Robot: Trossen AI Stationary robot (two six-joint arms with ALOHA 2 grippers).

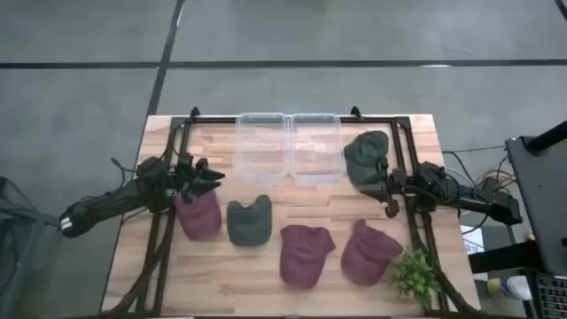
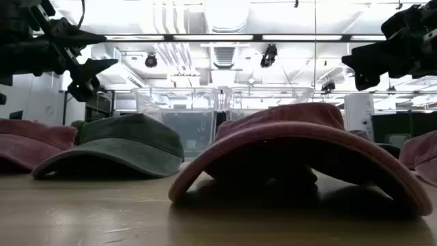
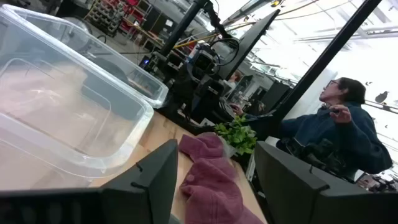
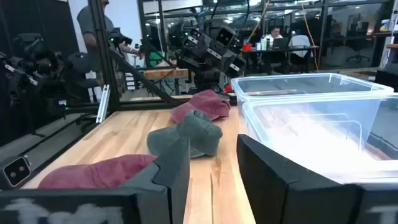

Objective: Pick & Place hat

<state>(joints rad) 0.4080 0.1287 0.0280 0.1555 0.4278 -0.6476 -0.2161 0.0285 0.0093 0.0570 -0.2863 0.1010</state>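
Maroon and green hats lie scattered on our wooden worktop [image 1: 221,275], and both clear bins [image 1: 288,146] at the far edge look empty, so we judge the task barely begun. Three maroon hats, [image 1: 198,215], [image 1: 304,254] and [image 1: 369,252], and one green hat [image 1: 249,221] lie in a row along the near half. A second green hat [image 1: 366,157] lies just beside the right-hand bin. Our left gripper [image 1: 209,176] hangs above the leftmost maroon hat, fingers spread and holding nothing. Our right gripper [image 1: 383,190] hovers near the second green hat, likewise spread and empty. As far as we can see, every hat is yet to be picked and placed.
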